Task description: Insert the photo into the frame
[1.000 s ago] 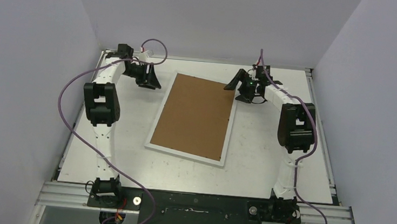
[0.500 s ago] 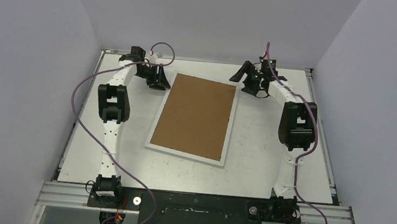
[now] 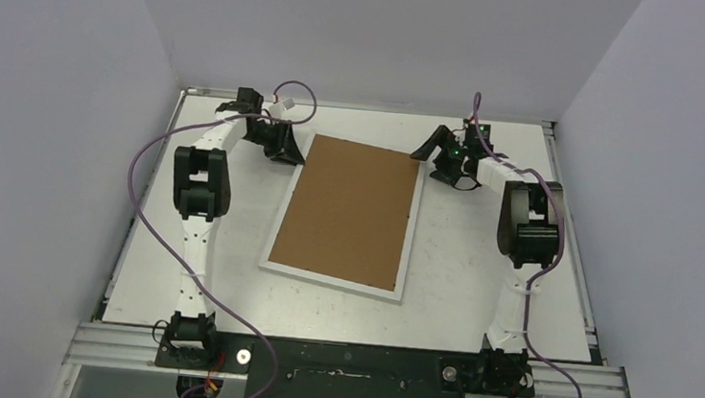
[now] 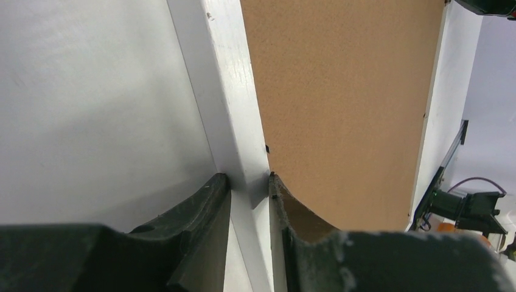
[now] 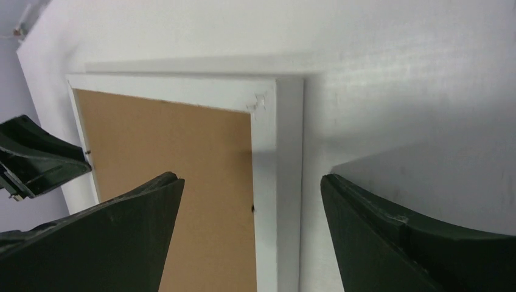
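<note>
From above, the frame (image 3: 411, 228) lies flat on the bench (image 3: 476, 287), and a brown backing board (image 3: 353, 209) fills its middle. The left gripper (image 3: 287, 150) sits at the frame's far left corner, and the right gripper (image 3: 432, 156) is by its far right corner.

In the left wrist view, the jaws are clamped on the frame's white border: one finger presses its outer edge and the other its inner edge (the one next to the board).

In the right wrist view, the jaws stand wide apart above the frame's corner, with the white border between them.
</note>
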Controlling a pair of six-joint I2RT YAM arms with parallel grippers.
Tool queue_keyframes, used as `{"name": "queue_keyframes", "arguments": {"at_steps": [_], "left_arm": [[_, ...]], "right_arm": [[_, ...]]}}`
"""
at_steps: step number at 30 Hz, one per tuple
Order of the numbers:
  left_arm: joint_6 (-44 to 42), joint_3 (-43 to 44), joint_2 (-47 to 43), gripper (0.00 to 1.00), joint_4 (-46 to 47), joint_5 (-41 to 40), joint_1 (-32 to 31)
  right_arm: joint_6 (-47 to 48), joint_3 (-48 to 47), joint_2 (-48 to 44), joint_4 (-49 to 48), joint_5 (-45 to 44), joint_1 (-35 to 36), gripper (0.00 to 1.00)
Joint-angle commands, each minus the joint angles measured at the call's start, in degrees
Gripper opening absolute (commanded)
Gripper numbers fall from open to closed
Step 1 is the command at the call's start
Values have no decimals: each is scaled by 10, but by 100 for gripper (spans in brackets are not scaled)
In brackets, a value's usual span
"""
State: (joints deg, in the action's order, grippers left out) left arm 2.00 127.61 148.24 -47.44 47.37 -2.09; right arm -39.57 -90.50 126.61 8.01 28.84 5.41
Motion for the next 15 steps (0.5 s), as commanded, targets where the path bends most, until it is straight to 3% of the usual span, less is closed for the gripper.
{"name": "queue_keyframes", "arguments": {"at_steps": [1,10,15], "left_arm": [[-67,-91,-45,16,-28,-16,-12],[-109,-217,-116,15,-25,-31,-22],[-113,-253,-139,14,-21,-41,-20]], "right_arm": [[-26,98,-84,-37,25,20,87],[-40,267,-202,-44,39,61,86],[-7,280,-249,26,-2,25,87]]}}
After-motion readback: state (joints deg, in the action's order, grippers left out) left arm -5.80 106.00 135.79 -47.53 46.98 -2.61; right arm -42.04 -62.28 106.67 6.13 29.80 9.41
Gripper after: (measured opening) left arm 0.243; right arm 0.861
